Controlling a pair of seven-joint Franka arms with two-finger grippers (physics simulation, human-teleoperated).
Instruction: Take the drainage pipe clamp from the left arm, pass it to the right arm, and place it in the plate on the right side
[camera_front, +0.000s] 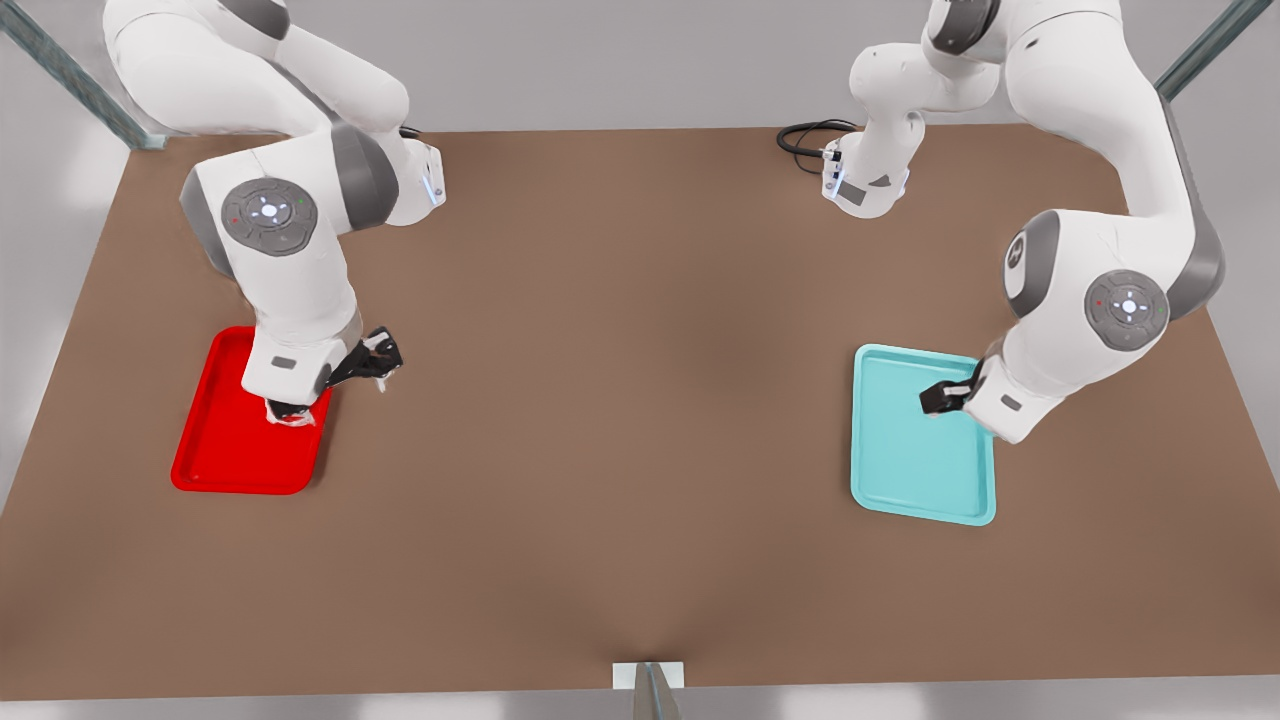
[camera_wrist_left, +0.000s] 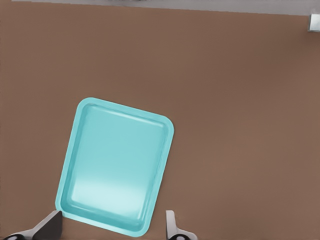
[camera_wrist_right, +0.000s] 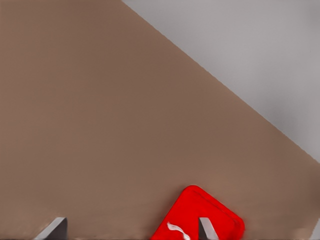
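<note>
On the front view's left, the right gripper (camera_front: 372, 360) hangs over the red plate (camera_front: 215, 440), fingers apart and empty; the drainage pipe clamp (camera_wrist_right: 178, 231) lies inside the plate, partly hidden under that arm. Well to the right across bare brown table (camera_front: 620, 400), the left gripper (camera_front: 940, 398) hovers over the teal tray (camera_front: 915, 470), fingers spread, holding nothing.

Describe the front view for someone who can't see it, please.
On a brown table, the right gripper hangs over a red tray on the front view's left, a small white clamp beneath it. Opposite, the left gripper hovers open above a teal tray.
</note>
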